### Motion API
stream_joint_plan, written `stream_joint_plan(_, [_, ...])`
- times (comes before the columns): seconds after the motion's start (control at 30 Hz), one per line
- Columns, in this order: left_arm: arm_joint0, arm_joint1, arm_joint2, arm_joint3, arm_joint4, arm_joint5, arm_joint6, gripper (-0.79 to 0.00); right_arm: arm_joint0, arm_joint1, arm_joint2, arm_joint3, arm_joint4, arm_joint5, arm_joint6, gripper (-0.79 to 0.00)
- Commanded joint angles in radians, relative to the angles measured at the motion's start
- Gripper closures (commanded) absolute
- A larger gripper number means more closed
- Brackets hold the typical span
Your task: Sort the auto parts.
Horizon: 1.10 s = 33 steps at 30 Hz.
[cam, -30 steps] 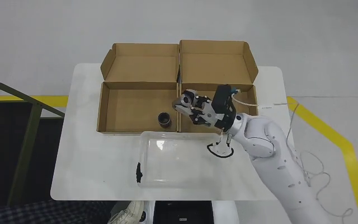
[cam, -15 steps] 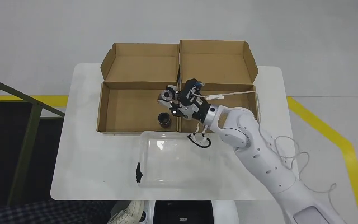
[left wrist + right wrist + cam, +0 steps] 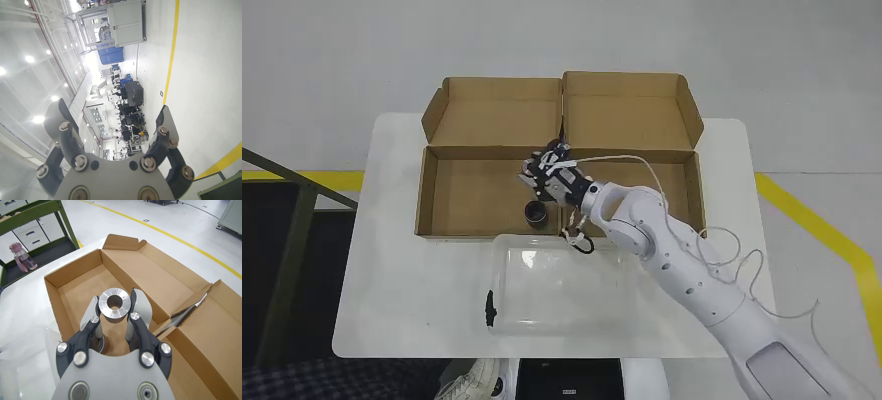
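My right gripper [image 3: 114,309] is shut on a shiny metal ring [image 3: 114,304], a thick steel bushing with a round bore. It hangs over the left cardboard box [image 3: 79,291]. From above, the right gripper [image 3: 545,170] sits over that left box [image 3: 457,195] near its right wall, just beyond a dark ring part [image 3: 535,212] lying on the box floor. A small black thing is at the left rim of the empty clear plastic tray [image 3: 542,290]. My left gripper [image 3: 115,117] is open and points up into the room, holding nothing.
A second cardboard box [image 3: 682,185] stands open to the right of the first, lids folded back. The white table [image 3: 392,260] carries both boxes and the tray. A green shelf [image 3: 37,224] with a pink bottle [image 3: 22,258] stands beside the table.
The right arm has swung left with the metal ring, from over the right box, across the dividing wall, to over the left box.
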<state>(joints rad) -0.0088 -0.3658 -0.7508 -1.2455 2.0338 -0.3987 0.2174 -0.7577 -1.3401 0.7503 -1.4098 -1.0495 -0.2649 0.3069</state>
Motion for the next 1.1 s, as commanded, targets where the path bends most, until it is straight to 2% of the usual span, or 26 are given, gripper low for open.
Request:
stream_joint_plan(0.0, [0.000, 0.000, 0.000, 0.000, 0.000, 0.000, 0.000, -0.785, 0.010, -0.009, -0.013, 0.013, -0.009, 0.024, 0.018, 0.000])
stream_joint_plan(0.57, [0.000, 0.000, 0.000, 0.000, 0.000, 0.000, 0.000, -0.785, 0.081, -0.077, -0.089, 0.150, -0.041, 0.110, 0.143, 0.000])
stream_joint_plan(0.87, [0.000, 0.000, 0.000, 0.000, 0.000, 0.000, 0.000, -0.785, 0.101, -0.104, -0.104, 0.197, -0.059, 0.122, 0.178, -0.206])
stream_joint_plan(1.07, [0.000, 0.000, 0.000, 0.000, 0.000, 0.000, 0.000, -0.785, 0.106, -0.117, -0.105, 0.207, -0.068, 0.118, 0.207, -0.271])
